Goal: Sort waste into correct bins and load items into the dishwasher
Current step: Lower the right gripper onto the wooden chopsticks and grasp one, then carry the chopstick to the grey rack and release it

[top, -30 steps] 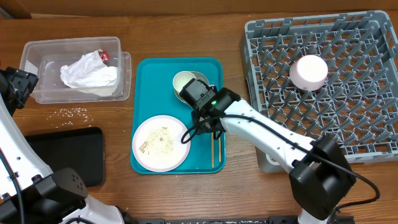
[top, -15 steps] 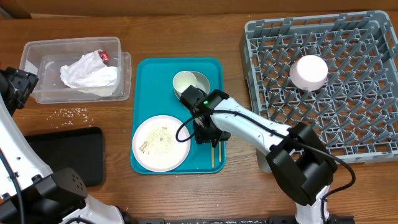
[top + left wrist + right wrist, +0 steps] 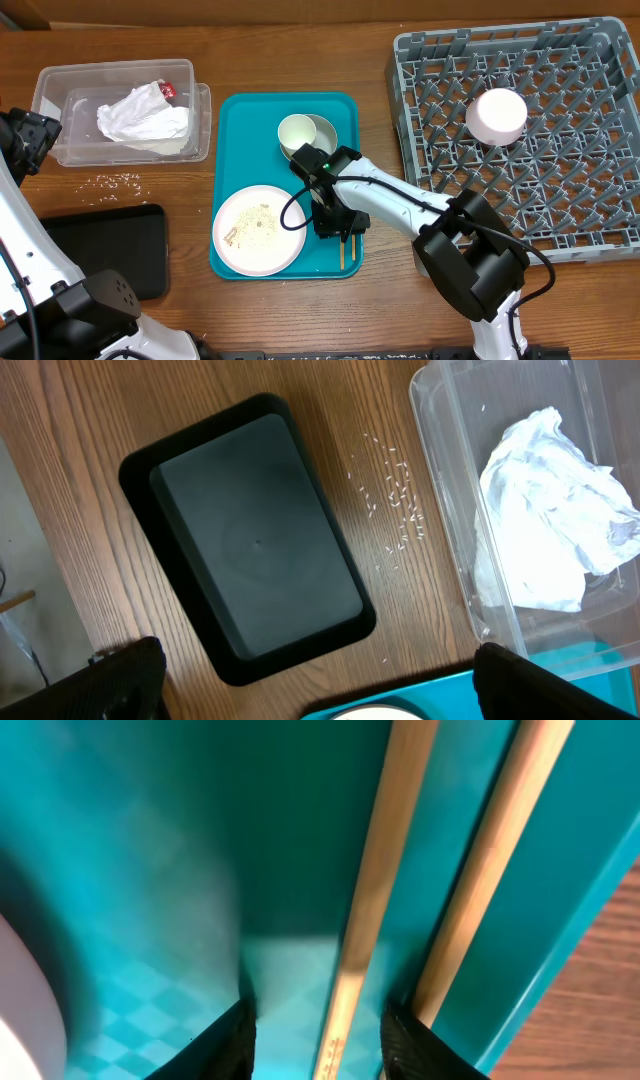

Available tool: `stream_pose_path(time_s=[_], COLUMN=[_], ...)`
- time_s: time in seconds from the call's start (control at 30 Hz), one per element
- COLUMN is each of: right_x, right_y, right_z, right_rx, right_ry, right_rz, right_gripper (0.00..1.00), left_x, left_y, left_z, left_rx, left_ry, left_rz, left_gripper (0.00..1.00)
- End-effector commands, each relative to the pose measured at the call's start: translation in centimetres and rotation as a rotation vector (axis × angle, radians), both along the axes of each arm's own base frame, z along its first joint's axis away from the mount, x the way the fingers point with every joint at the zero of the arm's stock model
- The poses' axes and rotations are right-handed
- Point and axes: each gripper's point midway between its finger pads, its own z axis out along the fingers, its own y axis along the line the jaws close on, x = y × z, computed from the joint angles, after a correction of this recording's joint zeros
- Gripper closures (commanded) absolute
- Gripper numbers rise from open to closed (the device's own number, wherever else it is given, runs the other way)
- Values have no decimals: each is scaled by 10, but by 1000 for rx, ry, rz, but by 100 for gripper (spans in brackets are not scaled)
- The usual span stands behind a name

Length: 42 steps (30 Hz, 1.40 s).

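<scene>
My right gripper (image 3: 337, 221) is low on the teal tray (image 3: 235, 120), over the wooden chopsticks (image 3: 343, 250). In the right wrist view its open fingers (image 3: 322, 1042) straddle one chopstick (image 3: 385, 840); the second chopstick (image 3: 500, 850) lies just outside the right finger. The white plate (image 3: 258, 228) with crumbs sits to the left of the gripper. A white cup (image 3: 297, 130) and a grey-green bowl (image 3: 326, 128) stand behind it. A white bowl (image 3: 497, 116) lies upside down in the grey dish rack (image 3: 600, 60). My left gripper (image 3: 330, 682) is open and empty above the table.
The clear tub (image 3: 60, 90) holds the crumpled napkin (image 3: 143, 117) with a red scrap (image 3: 167, 90). The black tray (image 3: 105, 245) lies at the front left, also in the left wrist view (image 3: 255, 550). Loose rice grains (image 3: 120, 180) lie on the wood between them.
My right gripper has moved from the cup and bowl toward the front of the teal tray and lowered onto the chopsticks. The left arm has not moved.
</scene>
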Motion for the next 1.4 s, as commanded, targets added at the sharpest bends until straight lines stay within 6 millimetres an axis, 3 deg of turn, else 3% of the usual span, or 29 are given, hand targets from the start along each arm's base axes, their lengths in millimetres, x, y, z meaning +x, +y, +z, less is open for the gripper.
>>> stream_pose_path(time_s=[0.0, 0.17, 0.3, 0.5, 0.67, 0.93, 1.17, 1.37], right_x=[-9, -12, -11, -6, -1, -5, -8, -4], right_y=[2, 1, 1, -2, -6, -6, -5, -4], right_z=[-1, -1, -1, -1, -1, -6, -11, 1], right_rx=[19, 15, 12, 7, 5, 1, -6, -12], right_ry=[50, 58, 54, 42, 34, 52, 83, 80], right_rz=[-12, -9, -9, -17, -29, -28, -34, -58], right_gripper=[58, 59, 70, 77, 77, 69, 90, 96], left_x=[1, 1, 1, 1, 1, 1, 1, 1], left_y=[0, 0, 0, 0, 0, 0, 0, 0], left_z=[-3, -3, -3, -3, -3, -3, -3, -3], left_rx=[-9, -9, -9, -9, -9, -9, -9, -9], left_ry=[3, 3, 3, 3, 3, 4, 3, 3], left_rz=[19, 19, 19, 19, 19, 19, 19, 19], left_gripper=[0, 0, 0, 0, 0, 0, 0, 0])
